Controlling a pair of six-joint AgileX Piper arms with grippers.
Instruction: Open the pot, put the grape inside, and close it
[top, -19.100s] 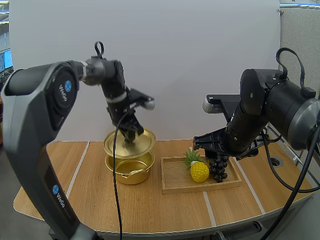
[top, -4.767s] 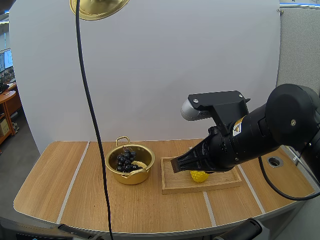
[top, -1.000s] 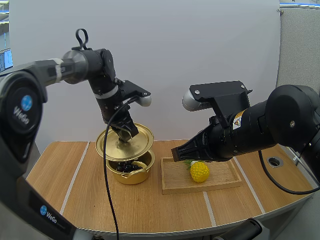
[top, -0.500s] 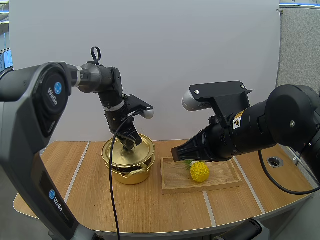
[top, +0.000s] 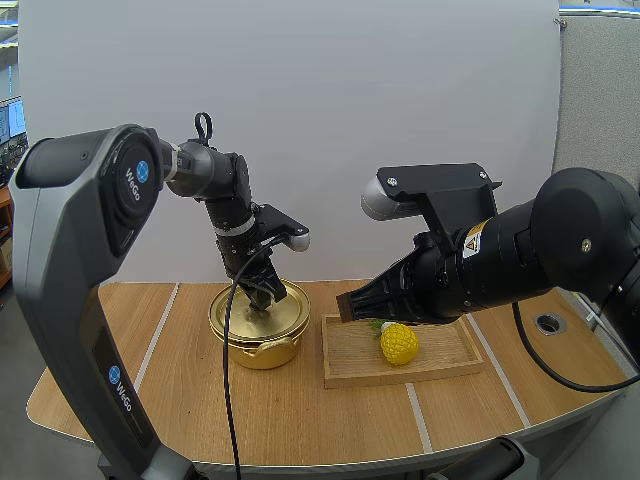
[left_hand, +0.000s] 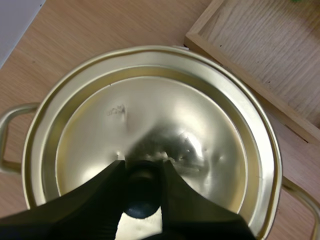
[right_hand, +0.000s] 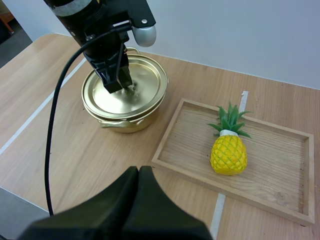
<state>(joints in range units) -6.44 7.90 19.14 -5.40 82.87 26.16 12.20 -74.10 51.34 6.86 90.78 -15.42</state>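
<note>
Left wrist view: left tool (left_hand: 142, 169) pinches knob (left_hand: 141, 200) atop lid (left_hand: 165, 115), lid seated on pot (top: 256, 348). Lid looks thin, stiff, slick; knob likely only sound hold. Right tool (right_hand: 138, 174) closed, empty, near pot.

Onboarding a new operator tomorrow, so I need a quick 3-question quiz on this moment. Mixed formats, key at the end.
1. True or false: the lid sits on the pot.
2. What does the left tool pinch? A) the knob of the lid B) a pot handle C) the tray rim
3. Fill in: the tray holds a ____.

Key:
1. True.
2. A.
3. pineapple.
</note>
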